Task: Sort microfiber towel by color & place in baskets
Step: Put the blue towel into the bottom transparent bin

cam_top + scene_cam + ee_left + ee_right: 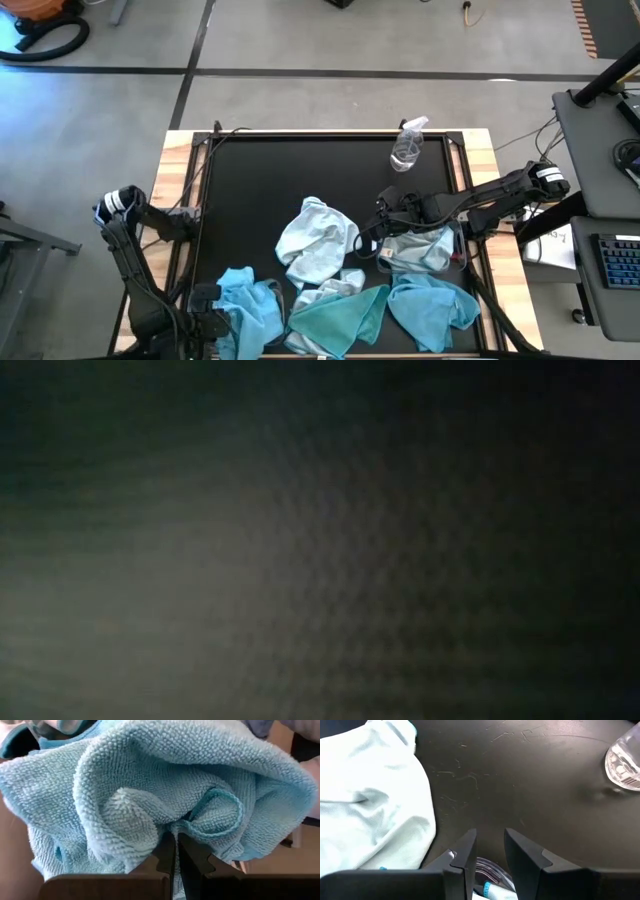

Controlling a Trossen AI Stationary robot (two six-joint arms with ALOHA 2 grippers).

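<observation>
Left claw is clenched at the near-left corner, against a blue towel. Right claw hangs half-open, empty, beside the pale towel; next it needs a grasp, then a basket.

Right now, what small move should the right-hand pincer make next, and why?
Probably ease the right pincer forward onto the pale towel and close. Its fingers stand open with nothing between them, and that towel lies loose on the black mat just ahead of them.
</observation>
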